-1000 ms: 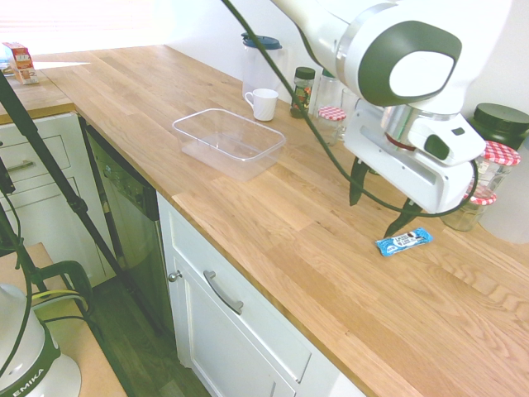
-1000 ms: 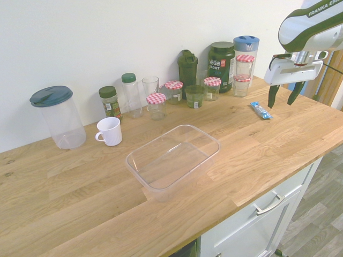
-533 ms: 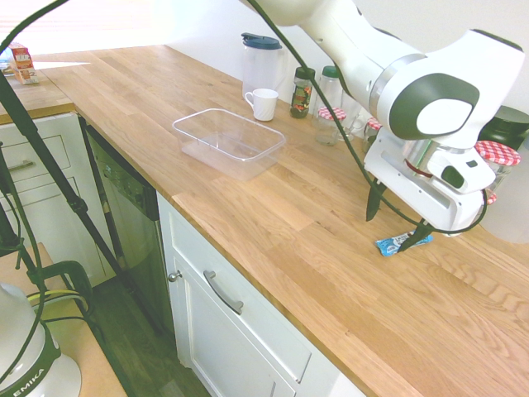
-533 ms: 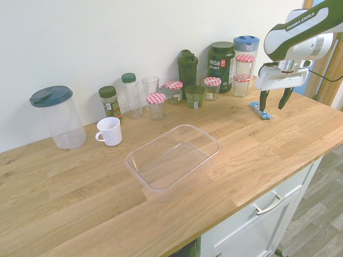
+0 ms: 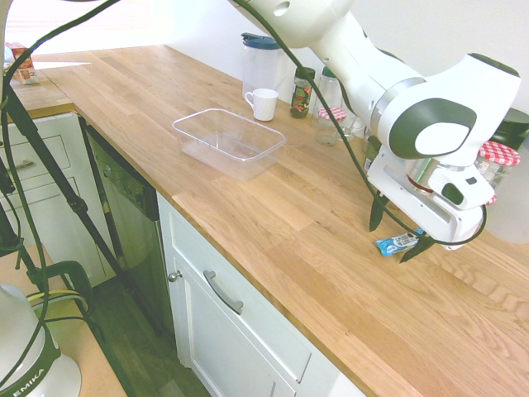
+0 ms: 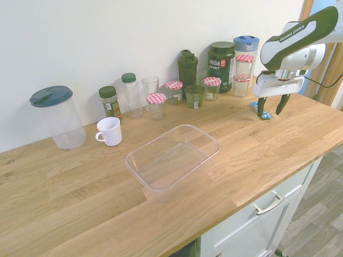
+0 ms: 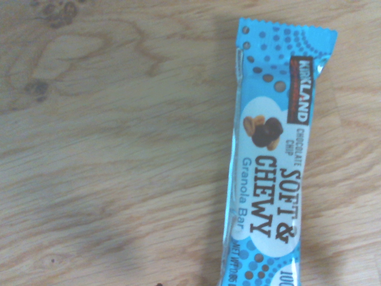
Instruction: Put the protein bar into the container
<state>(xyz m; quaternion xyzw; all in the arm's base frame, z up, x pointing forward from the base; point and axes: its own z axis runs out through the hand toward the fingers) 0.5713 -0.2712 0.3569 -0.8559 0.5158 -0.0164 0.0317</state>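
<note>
The protein bar, in a bright blue wrapper with white and dark print, lies flat on the wooden counter toward its right end. My gripper is low over it and open, with one dark finger on each side of the bar and the tips close to the wood. In the second exterior view the gripper covers most of the bar. The wrist view shows the bar close up, reading "Soft & Chewy". The container, a clear lidless tub, stands empty further along the counter, well away from the gripper.
Along the wall stand red-checked-lid jars, a dark green tub, a green shaker, a spice bottle, a white mug and a clear pitcher. The counter's front edge drops to drawers.
The gripper has come down from above the counter and moved over the protein bar, so its open fingers now straddle it. The bar and container have not moved.
</note>
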